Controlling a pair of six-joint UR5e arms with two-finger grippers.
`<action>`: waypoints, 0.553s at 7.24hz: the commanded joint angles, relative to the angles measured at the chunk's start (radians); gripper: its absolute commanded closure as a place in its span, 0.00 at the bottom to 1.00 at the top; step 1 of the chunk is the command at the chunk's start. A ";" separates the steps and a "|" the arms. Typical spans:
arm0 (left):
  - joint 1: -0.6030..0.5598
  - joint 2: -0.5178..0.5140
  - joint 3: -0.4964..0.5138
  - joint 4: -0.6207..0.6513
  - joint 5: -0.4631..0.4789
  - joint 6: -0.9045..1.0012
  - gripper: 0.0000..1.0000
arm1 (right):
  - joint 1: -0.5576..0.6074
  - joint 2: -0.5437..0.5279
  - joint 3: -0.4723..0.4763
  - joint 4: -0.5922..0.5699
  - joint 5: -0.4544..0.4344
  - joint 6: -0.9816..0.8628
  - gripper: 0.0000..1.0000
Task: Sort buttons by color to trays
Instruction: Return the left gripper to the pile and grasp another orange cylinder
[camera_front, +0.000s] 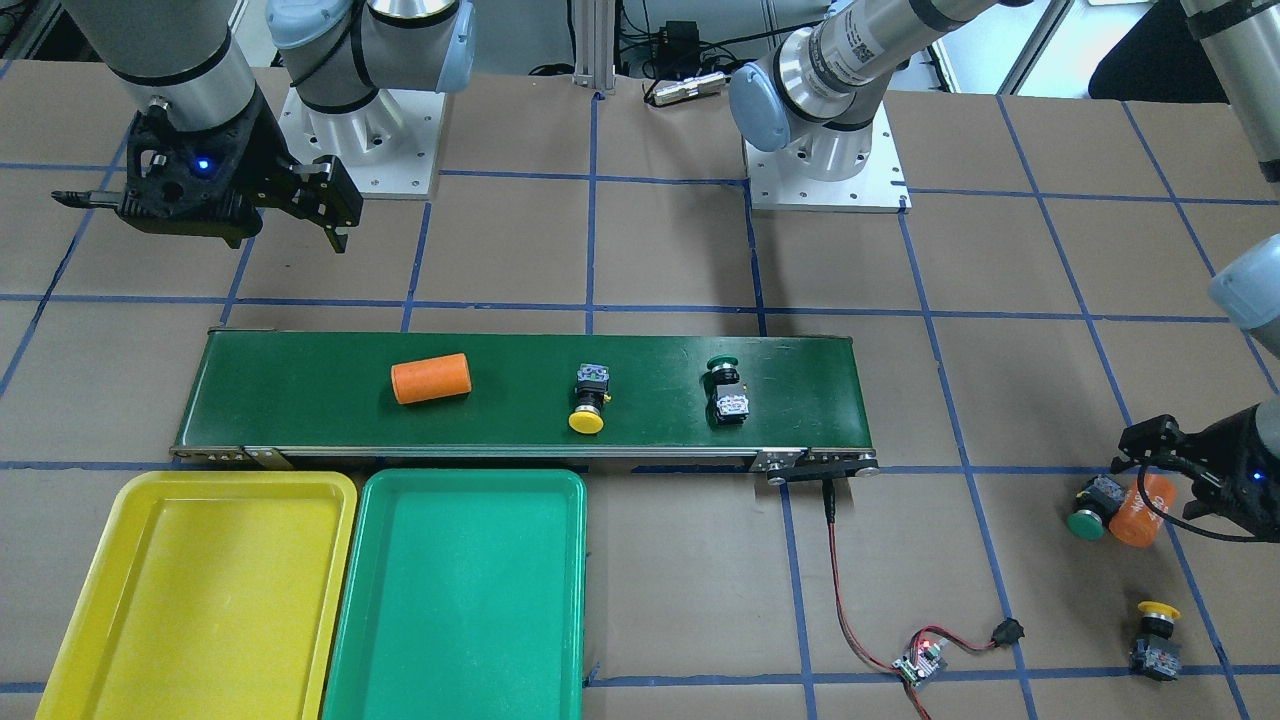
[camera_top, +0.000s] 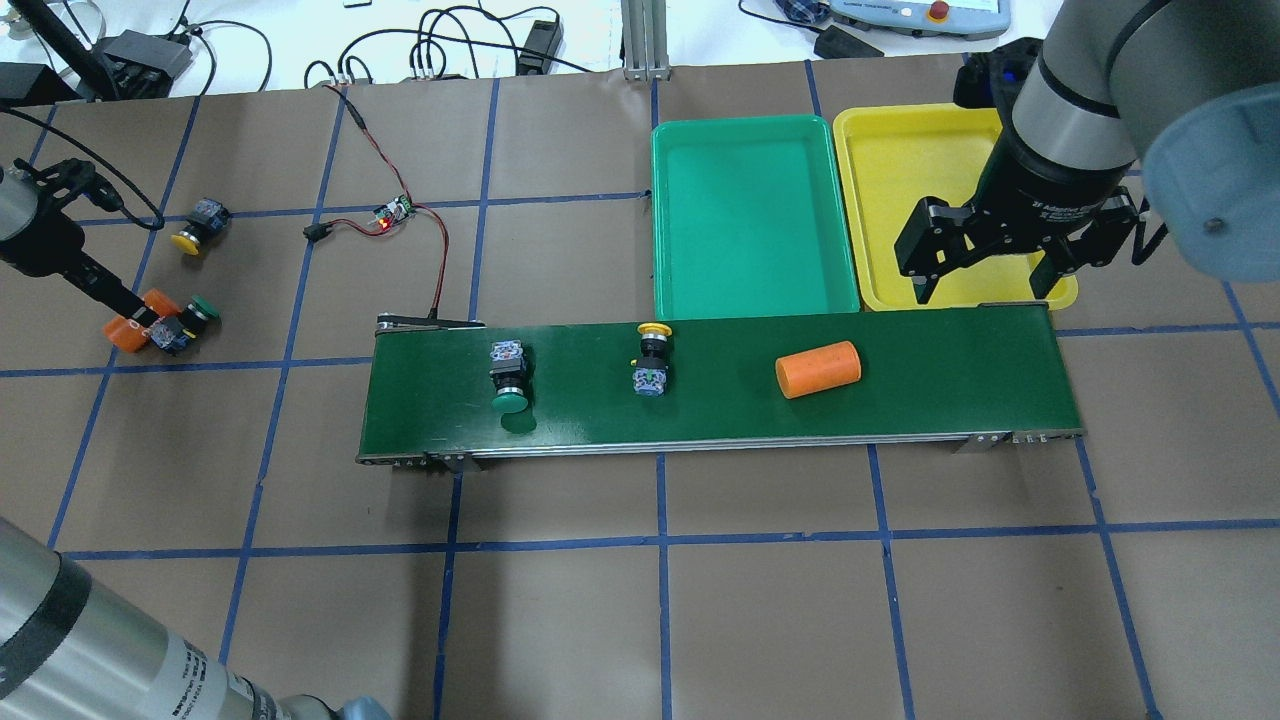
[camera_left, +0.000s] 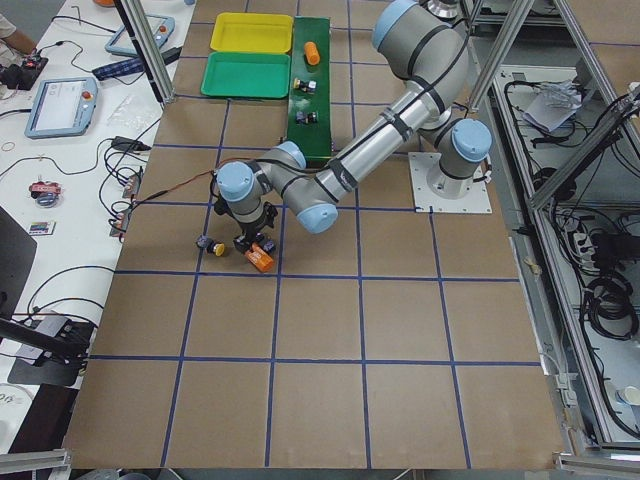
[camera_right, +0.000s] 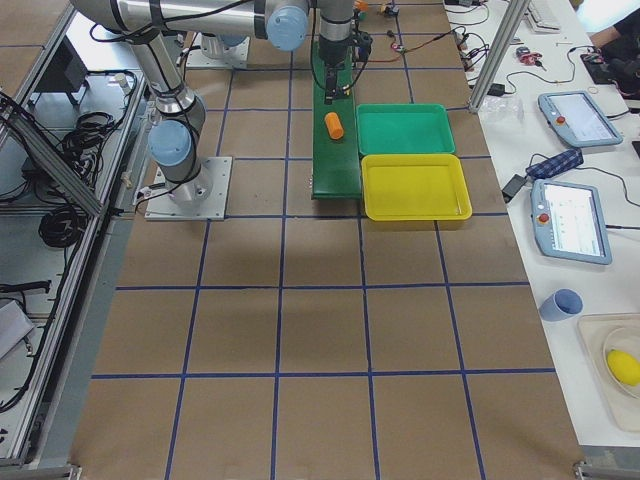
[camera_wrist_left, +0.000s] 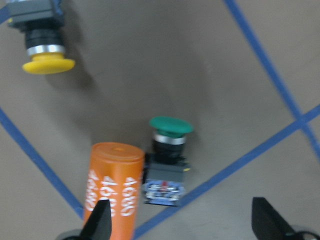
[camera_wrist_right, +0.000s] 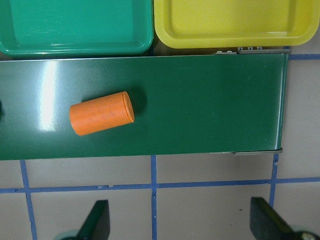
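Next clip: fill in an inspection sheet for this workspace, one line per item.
Surface: brown-papered table, blue tape grid.
Job's things: yellow tray and green tray side by side, both empty; belt green button and belt yellow button lie on the conveyor belt; table yellow button and table green button lie off it.
Clutter: orange cylinder on the belt; marked cylinder, reading 4680, beside the table green button.
Grippers: left gripper open, low over those two; right gripper open, empty, above the belt's end near the yellow tray.
Cables: red-black wire from belt to circuit board.
Surroundings: teach pendants and a blue cup on the side bench.
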 joint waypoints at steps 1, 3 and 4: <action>0.014 -0.060 0.008 0.055 0.000 0.042 0.00 | 0.001 0.034 0.000 -0.054 -0.010 0.006 0.00; 0.043 -0.086 0.011 0.058 -0.004 0.044 0.36 | 0.002 0.054 0.003 -0.094 -0.005 0.019 0.00; 0.043 -0.083 0.022 0.043 -0.007 0.088 0.73 | 0.004 0.055 0.010 -0.090 -0.011 0.013 0.00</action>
